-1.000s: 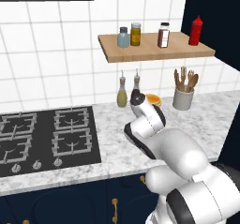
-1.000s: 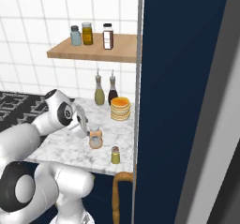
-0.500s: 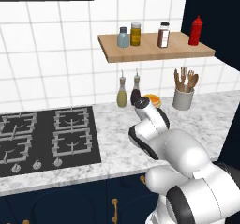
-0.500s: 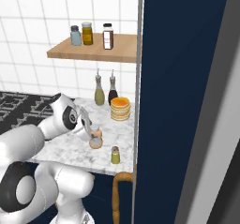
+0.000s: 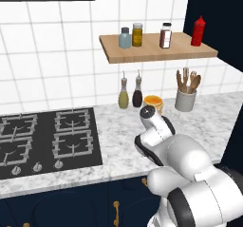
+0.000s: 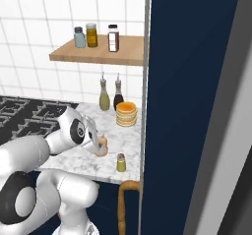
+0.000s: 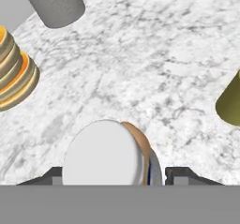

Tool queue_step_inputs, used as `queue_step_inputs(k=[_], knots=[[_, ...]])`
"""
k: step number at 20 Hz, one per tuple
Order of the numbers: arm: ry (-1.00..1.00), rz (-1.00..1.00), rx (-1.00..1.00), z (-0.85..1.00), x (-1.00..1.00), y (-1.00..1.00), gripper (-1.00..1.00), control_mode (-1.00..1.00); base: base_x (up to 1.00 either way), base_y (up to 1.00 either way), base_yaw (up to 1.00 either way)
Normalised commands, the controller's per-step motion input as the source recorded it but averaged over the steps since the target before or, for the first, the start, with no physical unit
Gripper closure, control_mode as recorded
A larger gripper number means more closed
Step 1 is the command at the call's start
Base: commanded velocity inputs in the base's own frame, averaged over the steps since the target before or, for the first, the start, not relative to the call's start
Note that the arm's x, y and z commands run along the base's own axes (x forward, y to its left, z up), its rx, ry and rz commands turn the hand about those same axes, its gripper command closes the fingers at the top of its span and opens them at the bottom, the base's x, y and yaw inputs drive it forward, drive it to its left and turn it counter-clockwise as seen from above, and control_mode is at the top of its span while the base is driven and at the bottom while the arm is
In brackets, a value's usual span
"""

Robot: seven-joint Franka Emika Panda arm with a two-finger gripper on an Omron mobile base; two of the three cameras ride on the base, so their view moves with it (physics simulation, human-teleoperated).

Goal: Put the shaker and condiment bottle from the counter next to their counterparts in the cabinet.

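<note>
The gripper (image 7: 112, 176) is down over the condiment bottle (image 7: 110, 155), one finger on either side of it; whether the fingers press its sides I cannot tell. The bottle stands on the counter (image 7: 154, 54), and the shaker (image 6: 121, 162) stands near it towards the counter's front edge. On the shelf (image 5: 156, 48) the red squeeze bottle (image 5: 198, 31) and small jars wait (nothing added yet). Both items are left to move.

We are seeing flat, even, bright rendered light in all 3 views, with soft faint shadows, no glare, and slightly coarse, blurry edges.
</note>
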Motion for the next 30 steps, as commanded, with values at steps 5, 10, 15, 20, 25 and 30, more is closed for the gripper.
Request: queue_step_inputs(k=[5, 10, 15, 20, 25, 30], knots=[[0.00, -0.05, 0.01, 0.02, 0.14, -0.01, 1.00, -1.00, 0.00, 0.00, 0.00], [0.00, -0.09, 0.00, 0.32, 0.20, 0.00, 1.00, -1.00, 0.00, 0.00, 0.00], [0.00, -0.07, -0.01, 0.68, 0.11, -0.03, 1.00, -1.00, 0.00, 0.00, 0.00], [0.00, -0.04, 0.00, 0.64, 0.00, -0.11, 1.00, -1.00, 0.00, 0.00, 0.00], [0.00, -0.02, -0.02, 0.48, 0.00, 0.00, 1.00, -1.00, 0.00, 0.00, 0.00], [0.01, 0.00, 0.00, 0.59, -0.04, -0.16, 1.00, -1.00, 0.00, 0.00, 0.00]])
